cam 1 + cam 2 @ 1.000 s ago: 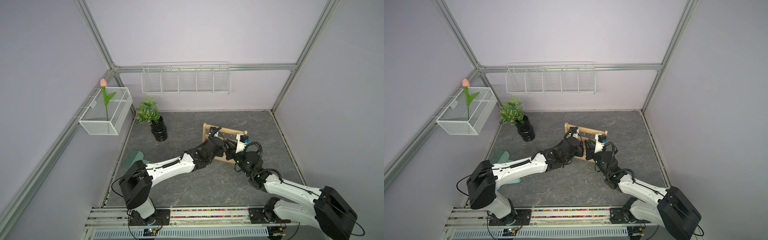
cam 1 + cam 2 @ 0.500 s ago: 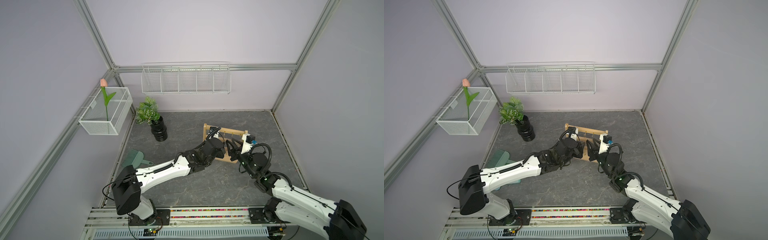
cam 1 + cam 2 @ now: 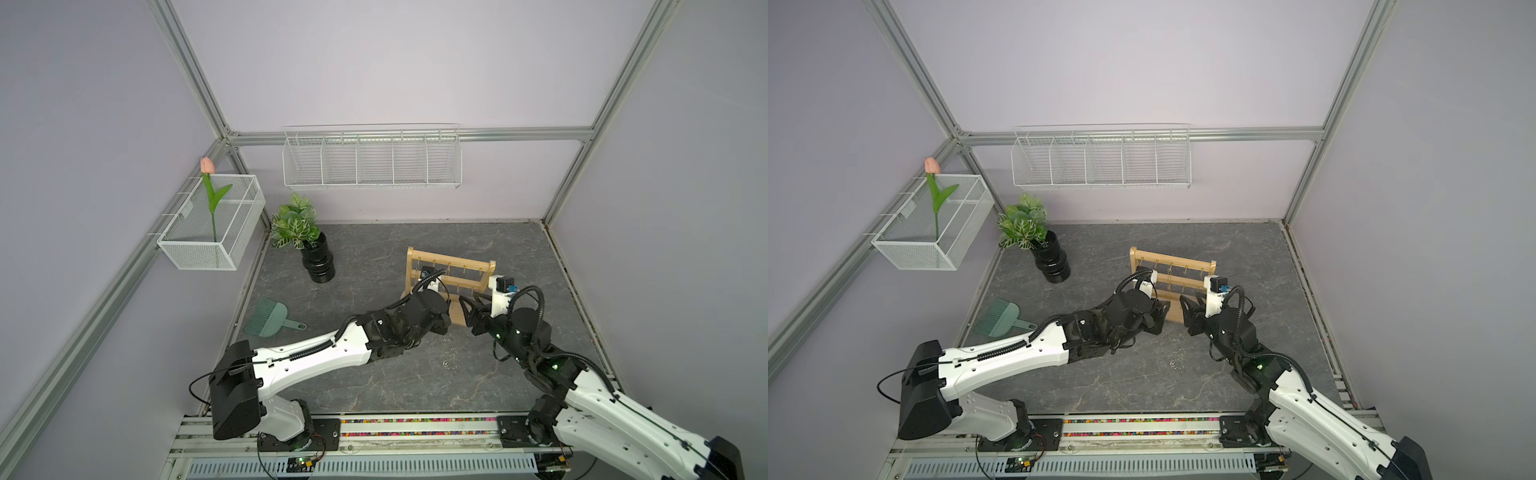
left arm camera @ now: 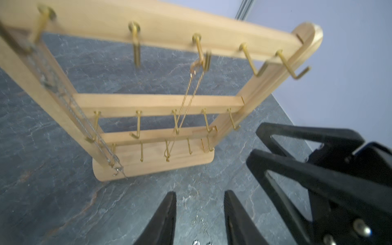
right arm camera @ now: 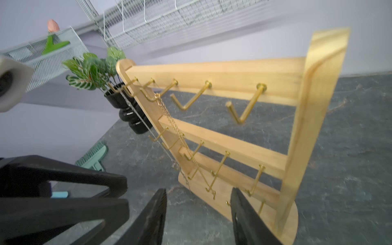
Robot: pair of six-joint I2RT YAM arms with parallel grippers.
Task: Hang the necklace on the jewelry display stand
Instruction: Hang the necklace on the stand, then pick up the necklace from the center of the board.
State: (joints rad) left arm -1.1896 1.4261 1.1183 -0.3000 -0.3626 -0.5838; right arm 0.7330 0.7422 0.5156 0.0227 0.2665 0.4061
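Surface: dark grey, stone-veined tabletop (image 3: 374, 257).
On it:
- light wooden jewelry display stand (image 3: 453, 262), upright on its oblong base, right of centre
- black ribbed vase (image 3: 318, 264) holding a green leafy plant (image 3: 293, 222), near the back left corner
- green dustpan (image 3: 268, 318), flat by the left edge
- small glinting object (image 3: 449, 365) in front of the stand, too small to identify

left end effector (image 4: 200, 193), right end effector (image 5: 199, 189), parted
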